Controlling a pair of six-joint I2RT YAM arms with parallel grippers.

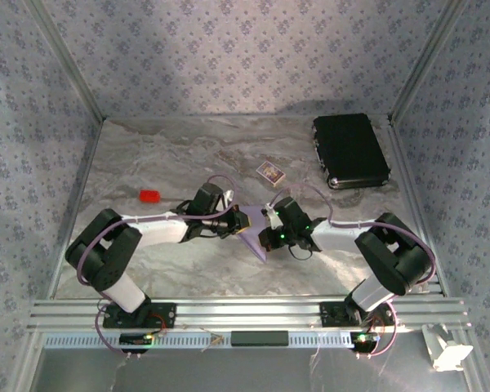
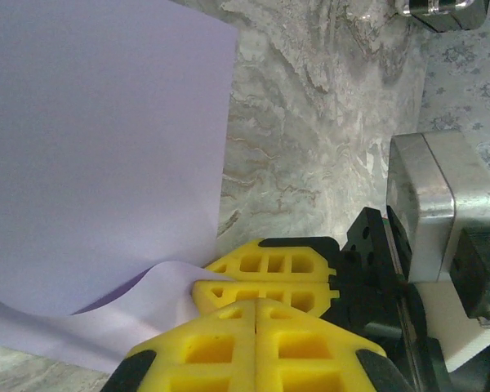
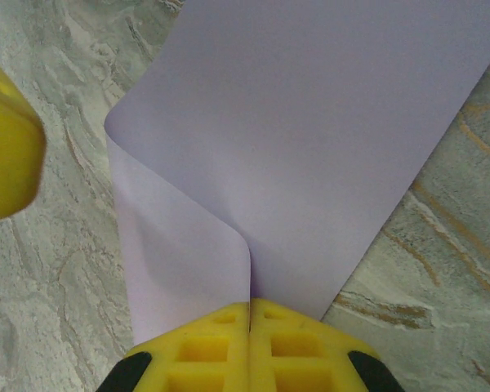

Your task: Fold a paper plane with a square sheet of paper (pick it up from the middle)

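A thin square sheet of pale lilac paper is found near the middle of the grey marbled table, slightly closer to its near edge, between the two grippers. From overhead only a narrow lilac wedge is seen, its long axis running from the far edge toward the near edge and its tip pointing at the near edge. The rest is covered by the arms.

In the right wrist view the sheet is bent over in a soft curl rather than a sharp crease. It stretches away from the fingers, and its far end is cut off by the frame. The right gripper is closed on the sheet, with the curl pinched in its seam. The left gripper is closed as well, fingers pressed together. The lower flap reaches its side, but whether any paper is caught cannot be told.

A small red block lies toward the left edge. A small patterned card lies just beyond the sheet, and a black case lies toward the far right corner.
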